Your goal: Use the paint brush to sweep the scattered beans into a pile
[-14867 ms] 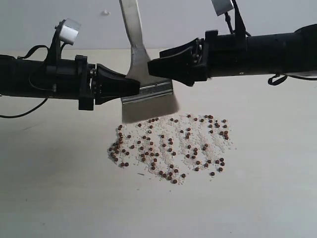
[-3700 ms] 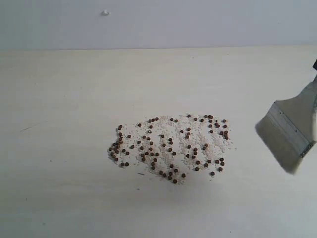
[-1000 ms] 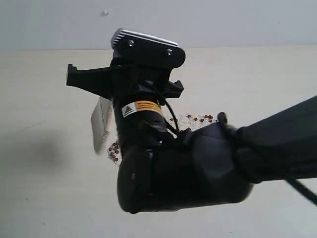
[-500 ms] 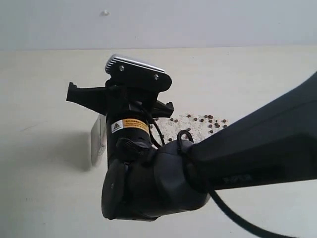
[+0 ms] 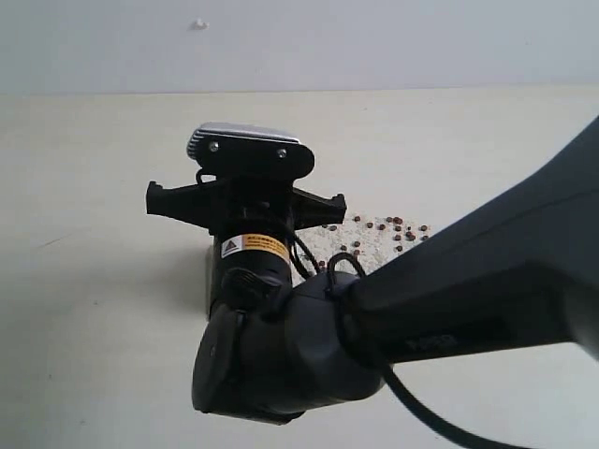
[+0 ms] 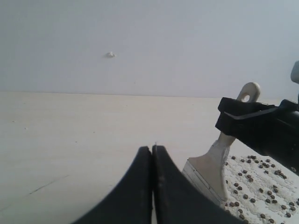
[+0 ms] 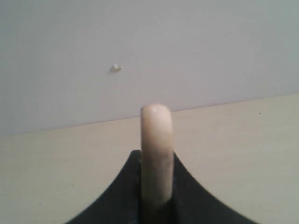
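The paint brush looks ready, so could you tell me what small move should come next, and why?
Probably sweep the paint brush sideways into the beans: the right gripper holds it bristles-down at the spread's edge, and the beans lie scattered.

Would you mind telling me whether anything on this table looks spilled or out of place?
Yes: reddish-brown beans mixed with whitish grains lie scattered loose on the table, beside the paint brush that the right gripper holds by its handle. Nothing looks damaged.
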Controlling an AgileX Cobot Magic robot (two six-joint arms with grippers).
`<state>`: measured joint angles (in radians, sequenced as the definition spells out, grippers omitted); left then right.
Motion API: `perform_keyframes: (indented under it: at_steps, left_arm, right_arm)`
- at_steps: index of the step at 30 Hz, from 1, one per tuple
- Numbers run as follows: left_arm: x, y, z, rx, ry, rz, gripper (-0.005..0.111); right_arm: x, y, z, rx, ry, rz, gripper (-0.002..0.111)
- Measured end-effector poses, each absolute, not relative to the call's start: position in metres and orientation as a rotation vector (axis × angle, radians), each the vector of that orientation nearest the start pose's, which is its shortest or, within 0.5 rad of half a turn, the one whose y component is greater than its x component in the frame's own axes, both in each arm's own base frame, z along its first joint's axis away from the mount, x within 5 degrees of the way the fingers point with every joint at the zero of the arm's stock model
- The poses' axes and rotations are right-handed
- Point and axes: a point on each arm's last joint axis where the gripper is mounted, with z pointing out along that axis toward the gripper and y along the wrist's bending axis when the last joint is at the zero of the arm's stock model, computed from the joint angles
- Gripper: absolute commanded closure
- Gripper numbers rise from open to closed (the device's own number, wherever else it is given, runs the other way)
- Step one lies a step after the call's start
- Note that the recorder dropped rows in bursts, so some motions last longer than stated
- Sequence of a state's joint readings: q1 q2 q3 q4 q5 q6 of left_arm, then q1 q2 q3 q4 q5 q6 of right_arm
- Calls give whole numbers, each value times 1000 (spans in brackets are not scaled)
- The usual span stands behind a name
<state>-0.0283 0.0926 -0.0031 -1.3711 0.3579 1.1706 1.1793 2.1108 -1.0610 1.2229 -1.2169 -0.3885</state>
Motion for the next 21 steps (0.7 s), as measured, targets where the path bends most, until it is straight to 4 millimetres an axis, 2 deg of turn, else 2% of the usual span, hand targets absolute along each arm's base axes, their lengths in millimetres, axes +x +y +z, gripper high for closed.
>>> perform_keyframes:
  at_steps: [10, 21]
  left_arm:
    - [57, -33, 202, 138, 1656, -452, 107]
    - [57, -33, 202, 138, 1656, -452, 107]
  right_arm:
    - [220, 318, 143, -73, 1674, -1, 108]
    - [220, 316, 143, -186, 1679, -144, 108]
